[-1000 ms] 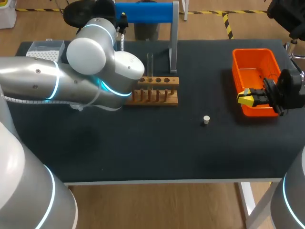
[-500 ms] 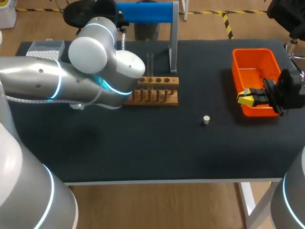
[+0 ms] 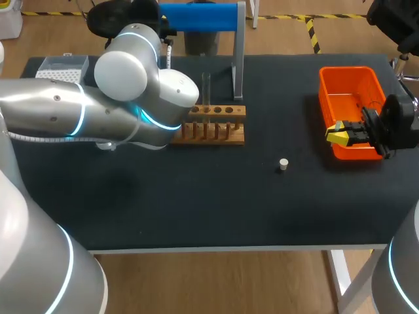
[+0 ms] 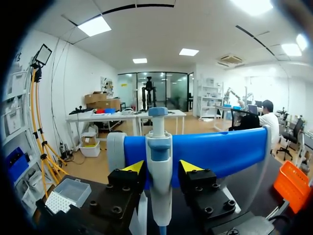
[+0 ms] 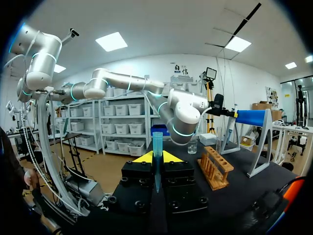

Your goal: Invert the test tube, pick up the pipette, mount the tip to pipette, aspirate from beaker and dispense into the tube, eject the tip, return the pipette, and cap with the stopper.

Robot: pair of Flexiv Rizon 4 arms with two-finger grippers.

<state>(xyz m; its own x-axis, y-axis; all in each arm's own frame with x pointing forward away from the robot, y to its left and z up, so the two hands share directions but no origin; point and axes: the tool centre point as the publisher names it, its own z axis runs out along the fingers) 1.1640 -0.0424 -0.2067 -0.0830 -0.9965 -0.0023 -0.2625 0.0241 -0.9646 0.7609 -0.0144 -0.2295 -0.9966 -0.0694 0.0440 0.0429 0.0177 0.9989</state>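
Left jaws: set one on each side of the pipette (image 4: 159,186), very close to it; I cannot tell whether they press it or stand just off.
Right jaws: clenched on a blue pipette tip (image 5: 157,141), point down, over the orange bin (image 3: 325,85) at the table's right edge.
Pipette: hanging upright on the blue stand (image 3: 200,16) at the table's far edge, plunger on top.
Test tube (image 3: 205,88): upright in the wooden rack (image 3: 216,127), just in front of the stand.
Stopper (image 3: 283,164): alone on the table (image 3: 196,203), between rack and bin, nearer the front edge.
Handling: the pipette looks light, stiff and smooth enough to slip. The broad barrel below the plunger is likely the place to grip, squarely, so it lifts off the hanger without tilting. The tip seems thin-walled and would likely deform under a hard squeeze.
Head view alone: the layout of rack, stopper and bin; the left arm largely hides the pipette there.
Left wrist view alone: the pipette between the jaws.
Right wrist view alone: the gripped tip, and what may be a small beaker (image 5: 192,146) beyond the rack.
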